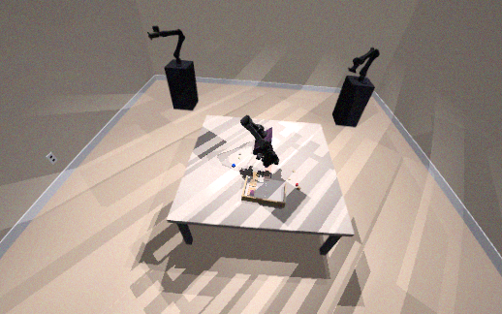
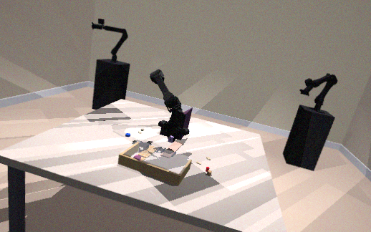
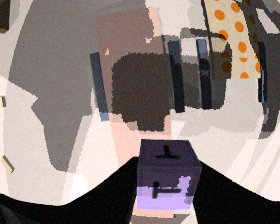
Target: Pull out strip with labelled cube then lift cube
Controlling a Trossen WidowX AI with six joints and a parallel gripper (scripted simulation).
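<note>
Labelled cube [image 3: 165,179], purple, clamped between fingers, lifted off table [image 2: 69,143]. Pale pink strip [image 3: 134,132] lies directly below fingers. Orange-dotted strip [image 3: 232,23] off to upper right. Wooden tray [image 2: 151,171] just beneath.

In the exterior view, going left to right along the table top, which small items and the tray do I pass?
Blue piece → wooden tray → purple cube held in the pincer → small red piece.
</note>
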